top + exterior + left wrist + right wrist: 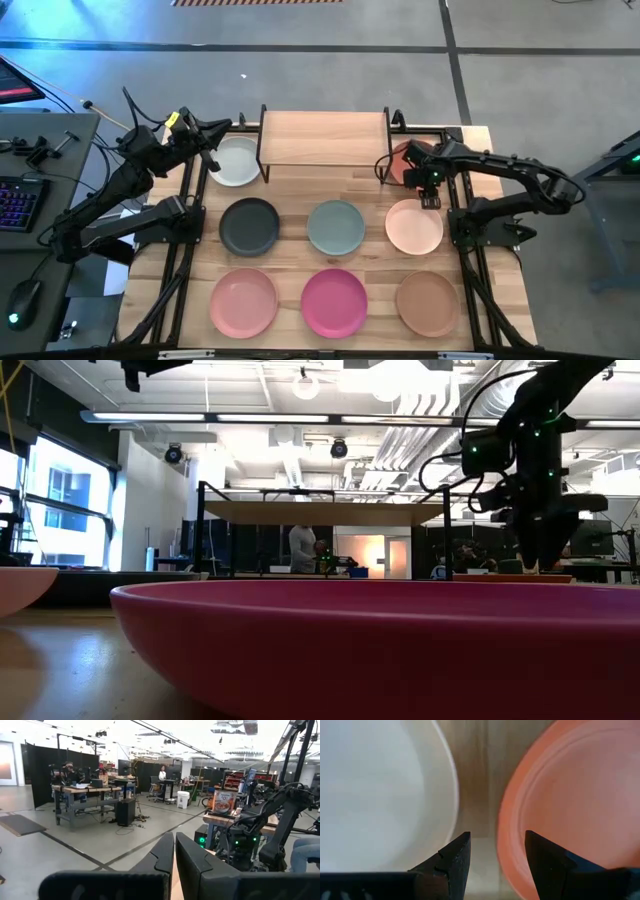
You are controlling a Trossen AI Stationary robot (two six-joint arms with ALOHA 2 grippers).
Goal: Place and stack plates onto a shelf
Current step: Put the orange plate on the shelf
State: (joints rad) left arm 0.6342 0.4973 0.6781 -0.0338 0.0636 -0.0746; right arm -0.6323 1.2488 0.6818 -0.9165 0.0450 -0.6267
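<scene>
The shelf (pixel 323 138) stands at the table's far middle. The white-grey plate (pixel 236 161) lies to its left and the terracotta plate (pixel 400 165) to its right. Charcoal (pixel 250 225), sage green (pixel 336 227) and cream-peach (pixel 414 227) plates form the middle row. Light pink (pixel 244 302), magenta (pixel 334 302) and tan (pixel 427 303) plates form the near row. My right gripper (pixel 495 855) is open and points down between the terracotta plate (pixel 570 795) and the cream-peach plate (pixel 370 795). My left gripper (pixel 174 855) is shut and held high and level over the table's far left. My right gripper comes from above at the terracotta plate's near rim (pixel 507 845). One finger (pixel 550 865) is over the plate's inside and the other (pixel 452 860) over the bare wood beside it. Whether a finger touches the rim, I cannot tell. The plate lies flat on the table.
The shelf's black legs (pixel 262 150) stand close to the white-grey and terracotta plates. Black frame rails run along both table sides (pixel 180 260). A desk with a keyboard (pixel 20 200) sits left of the table. A person (pixel 300 548) stands far behind the shelf.
</scene>
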